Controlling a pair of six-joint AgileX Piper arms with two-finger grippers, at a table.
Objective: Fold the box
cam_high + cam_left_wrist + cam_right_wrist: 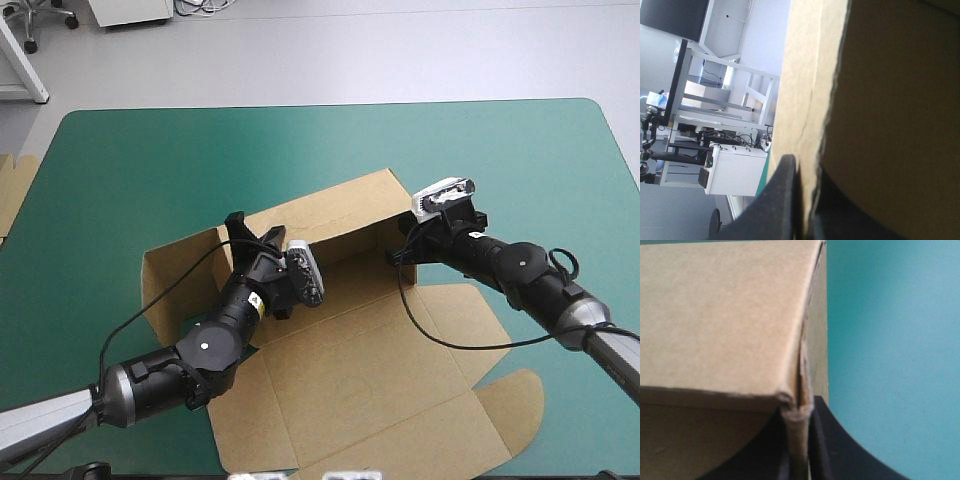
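Observation:
The brown box [370,370] lies partly formed in the middle of the table. Its far wall [330,215] stands raised, and a wide panel lies flat toward the near edge. My left gripper [243,238] is at the left end of that raised wall. In the left wrist view my left gripper [807,200] is shut on the wall's upright edge [805,75], one black finger on each side. My right gripper [403,247] is at the wall's right corner. In the right wrist view my right gripper [801,445] pinches the doubled board at the corner [795,400].
A side flap [168,285] spreads out at the box's left. More brown board [14,190] shows at the table's left edge. Bare teal-green cover [300,140] lies beyond the box and to its right.

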